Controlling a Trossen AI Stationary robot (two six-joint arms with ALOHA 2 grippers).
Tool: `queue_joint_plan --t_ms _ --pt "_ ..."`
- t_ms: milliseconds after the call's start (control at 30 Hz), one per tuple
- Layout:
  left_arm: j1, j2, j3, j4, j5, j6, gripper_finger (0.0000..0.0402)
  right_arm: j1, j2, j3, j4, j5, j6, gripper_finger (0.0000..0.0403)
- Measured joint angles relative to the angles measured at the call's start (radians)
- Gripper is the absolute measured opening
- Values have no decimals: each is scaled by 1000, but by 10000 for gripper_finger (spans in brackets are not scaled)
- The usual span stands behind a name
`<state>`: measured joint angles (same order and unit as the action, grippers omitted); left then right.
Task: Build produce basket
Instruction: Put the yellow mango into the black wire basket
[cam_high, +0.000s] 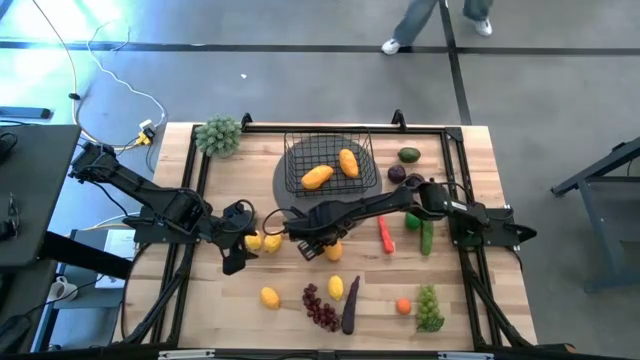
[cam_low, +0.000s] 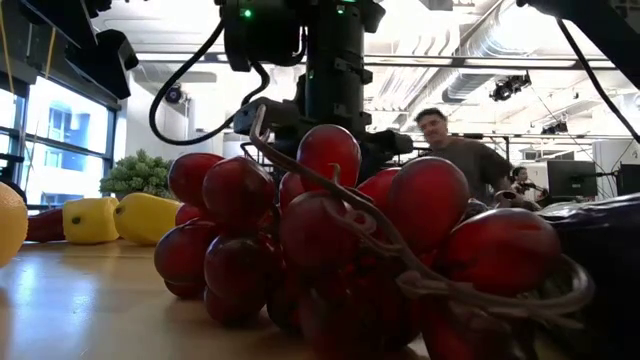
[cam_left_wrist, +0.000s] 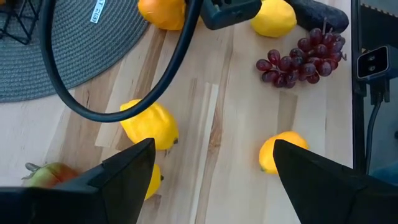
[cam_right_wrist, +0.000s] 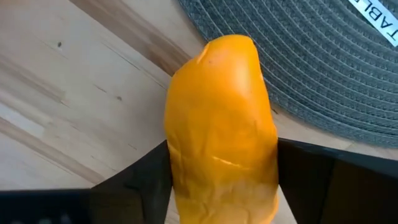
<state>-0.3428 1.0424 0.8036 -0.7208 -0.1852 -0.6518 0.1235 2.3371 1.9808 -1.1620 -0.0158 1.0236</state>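
Observation:
The black wire basket (cam_high: 330, 165) stands on a round grey mat (cam_high: 290, 185) at the far middle, with two orange mangoes (cam_high: 318, 177) inside. Loose produce lies on the table: lemons (cam_high: 262, 241), purple grapes (cam_high: 320, 307), an eggplant (cam_high: 350, 305), a cucumber (cam_high: 427, 237) and green grapes (cam_high: 430, 308). My right gripper (cam_high: 325, 245) points down just near of the mat, shut on an orange mango (cam_right_wrist: 221, 124). My left gripper (cam_left_wrist: 214, 146) hangs open above the lemons (cam_left_wrist: 149, 124), left of centre, touching nothing. My right gripper has the orange mango pinched between its two fingers, one finger on each long side (cam_right_wrist: 177, 162). The fingers come from above, pointing down, across the mango. The mango lies on the wood beside the mat's edge (cam_right_wrist: 298, 106); I cannot tell whether it is lifted.
A grey-green leafy bunch (cam_high: 218, 135) sits at the far left corner. An avocado (cam_high: 409, 155) and a dark fruit (cam_high: 397, 173) lie right of the basket, and a red vegetable (cam_high: 386, 235) lies near the cucumber. A person walks beyond the far edge (cam_high: 400, 30).

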Motion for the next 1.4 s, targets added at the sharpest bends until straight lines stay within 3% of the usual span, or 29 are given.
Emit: queue_joint_plan --t_ms 333,667,967,1200,1400 --pt "0 0 0 -29 -28 0 314 1 -36 0 -28 -25 -64 190" --pt "24 0 0 -110 -62 -1 314 -5 -181 0 -49 68 -63 190" --pt "71 0 0 -113 -65 -105 314 -41 -312 0 11 148 -121 190" --pt "137 0 0 -85 -81 -134 314 -153 -385 1 15 267 -207 190" --pt "221 0 0 -71 -122 -134 314 -287 -390 1 11 275 -353 199"
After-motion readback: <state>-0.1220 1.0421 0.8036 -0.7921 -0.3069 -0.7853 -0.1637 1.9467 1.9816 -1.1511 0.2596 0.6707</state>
